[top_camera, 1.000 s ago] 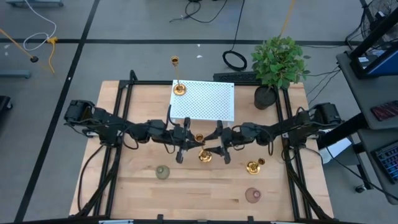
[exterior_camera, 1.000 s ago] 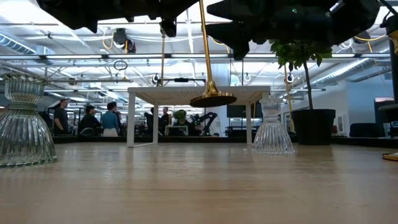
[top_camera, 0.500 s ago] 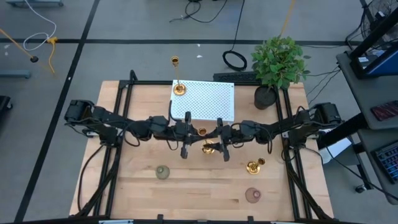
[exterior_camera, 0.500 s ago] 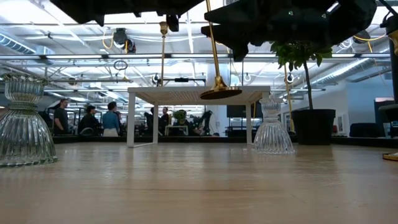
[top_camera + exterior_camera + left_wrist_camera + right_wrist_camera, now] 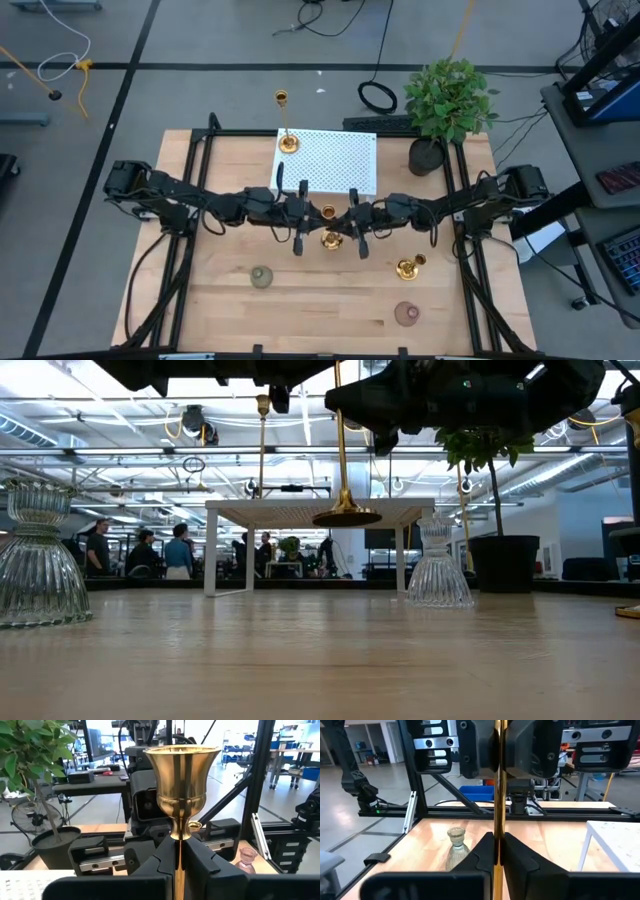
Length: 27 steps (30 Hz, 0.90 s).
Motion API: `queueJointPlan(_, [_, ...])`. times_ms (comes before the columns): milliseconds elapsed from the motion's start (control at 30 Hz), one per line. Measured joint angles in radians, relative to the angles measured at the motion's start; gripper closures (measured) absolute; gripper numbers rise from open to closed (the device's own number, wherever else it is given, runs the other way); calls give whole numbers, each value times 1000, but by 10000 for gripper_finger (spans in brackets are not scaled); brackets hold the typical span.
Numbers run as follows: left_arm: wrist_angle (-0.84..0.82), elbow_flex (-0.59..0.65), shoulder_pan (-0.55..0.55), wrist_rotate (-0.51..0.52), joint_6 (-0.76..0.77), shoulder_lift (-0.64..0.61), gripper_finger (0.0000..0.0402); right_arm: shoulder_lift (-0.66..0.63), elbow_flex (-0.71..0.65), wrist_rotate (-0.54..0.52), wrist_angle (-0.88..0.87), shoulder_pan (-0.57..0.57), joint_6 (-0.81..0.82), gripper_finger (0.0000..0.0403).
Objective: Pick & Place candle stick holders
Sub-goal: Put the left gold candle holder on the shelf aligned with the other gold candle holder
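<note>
Three brass candlesticks [image 5: 285, 120] [image 5: 331, 226] [image 5: 408, 267], three small glass holders [image 5: 262, 277] [image 5: 406, 313] [image 5: 437, 565], one white perforated stand [image 5: 327, 160], one potted plant [image 5: 445, 105], two grippers [image 5: 297, 222] [image 5: 358, 225].

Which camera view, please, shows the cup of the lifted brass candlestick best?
The left wrist view: the cup of the lifted brass candlestick fills it, above the left claw. The high view shows a small gold ring, the low view its base, the right wrist view only stem.

A tall brass candlestick [image 5: 342, 460] hangs upright above the table, its round base [image 5: 346, 517] clear of the wood. A second brass stick [image 5: 286, 125] stands on the white stand's corner; a third [image 5: 407, 267] stands on the table. Squat glass holders: green [image 5: 262, 276], pink [image 5: 406, 313], clear [image 5: 439, 568].
</note>
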<state>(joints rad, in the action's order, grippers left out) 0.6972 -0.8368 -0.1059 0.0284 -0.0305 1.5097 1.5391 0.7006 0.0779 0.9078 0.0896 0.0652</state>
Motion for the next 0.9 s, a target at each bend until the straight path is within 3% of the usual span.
queueJointPlan(567, [-25, 0, -1, 21, -38, -2, 291, -2, 0, 4, 51, -37, 36, 392])
queueJointPlan(900, [-435, 0, -33, 76, -1, -236, 235, -56, 1, -3, 45, -75, 60, 392])
